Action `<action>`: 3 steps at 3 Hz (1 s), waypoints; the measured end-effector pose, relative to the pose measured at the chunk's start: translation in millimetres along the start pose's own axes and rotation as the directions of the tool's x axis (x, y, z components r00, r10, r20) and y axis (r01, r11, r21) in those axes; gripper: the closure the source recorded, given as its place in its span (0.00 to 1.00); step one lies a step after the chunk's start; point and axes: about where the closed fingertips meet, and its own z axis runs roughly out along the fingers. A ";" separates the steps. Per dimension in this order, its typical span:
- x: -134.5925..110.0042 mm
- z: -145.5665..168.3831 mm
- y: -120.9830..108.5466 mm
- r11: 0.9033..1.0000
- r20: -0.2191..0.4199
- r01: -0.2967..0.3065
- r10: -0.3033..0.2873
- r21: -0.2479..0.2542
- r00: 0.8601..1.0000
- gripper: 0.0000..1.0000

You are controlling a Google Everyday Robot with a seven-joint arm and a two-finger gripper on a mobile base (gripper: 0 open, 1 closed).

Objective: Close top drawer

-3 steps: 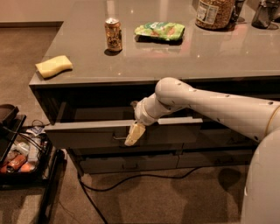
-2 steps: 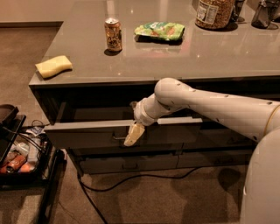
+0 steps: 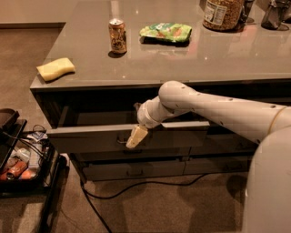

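Note:
The top drawer (image 3: 86,139) is a wide grey-brown drawer pulled partly out from under the grey counter (image 3: 182,59). Its dark interior shows behind the front. A small silver pull (image 3: 122,138) sits at the centre of its front. My gripper (image 3: 136,136) hangs from the white arm, which reaches in from the right. Its pale fingertip lies against the drawer front, just right of the pull.
On the counter are a drink can (image 3: 117,36), a green snack bag (image 3: 166,32), a yellow sponge (image 3: 56,68) and a jar (image 3: 223,13). Lower drawers (image 3: 132,170) sit beneath. A black cart (image 3: 22,164) with clutter stands left; a cable (image 3: 136,189) crosses the floor.

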 end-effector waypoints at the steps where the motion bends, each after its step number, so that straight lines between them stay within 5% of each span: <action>1: -0.3 6.1 -23.0 1.000 0.015 -0.010 0.010 0.020 1.000 0.00; 3: -0.1 15.4 -48.1 0.999 0.010 -0.021 0.021 0.049 1.000 0.00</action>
